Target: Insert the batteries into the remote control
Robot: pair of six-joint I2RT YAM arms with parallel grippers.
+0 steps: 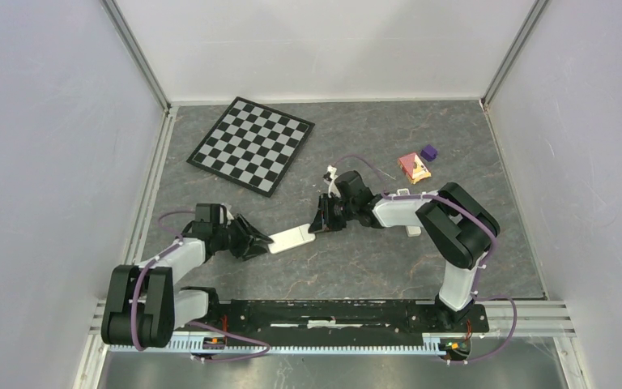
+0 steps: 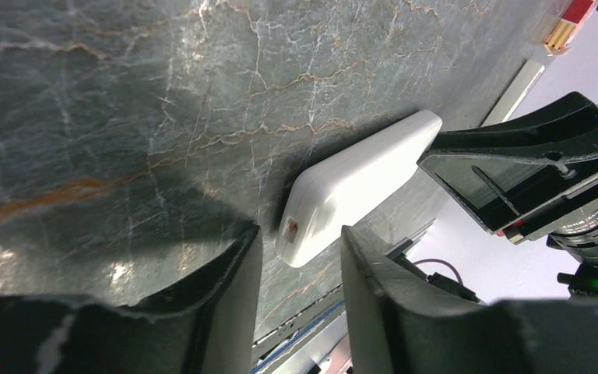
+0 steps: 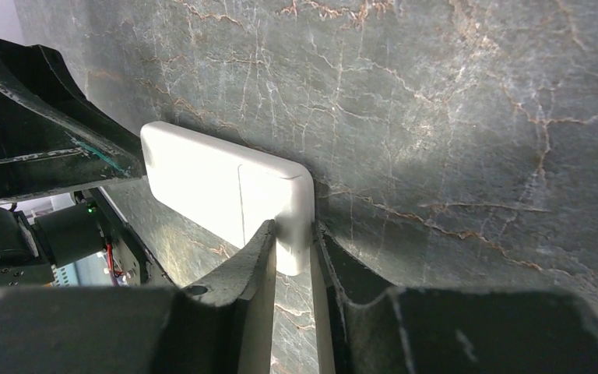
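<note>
The white rectangular plastic remote control (image 2: pixel 358 187) is showing a smooth, satin shell that is catching soft light. The grey, rust-veined stone-look tabletop (image 3: pixel 436 93) is giving off a faint polished sheen. The black plastic fingers (image 2: pixel 226 304) of the left gripper (image 2: pixel 300 241) are looking matt and scuffed, as are those of the right gripper (image 3: pixel 293 234).

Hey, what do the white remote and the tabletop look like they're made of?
The remote looks like plastic: smooth satin white, rounded moulded edges, a seam across its back. The tabletop looks like dark grey stone, or a stone-print laminate: pale and rusty veins, slight sheen.
</note>
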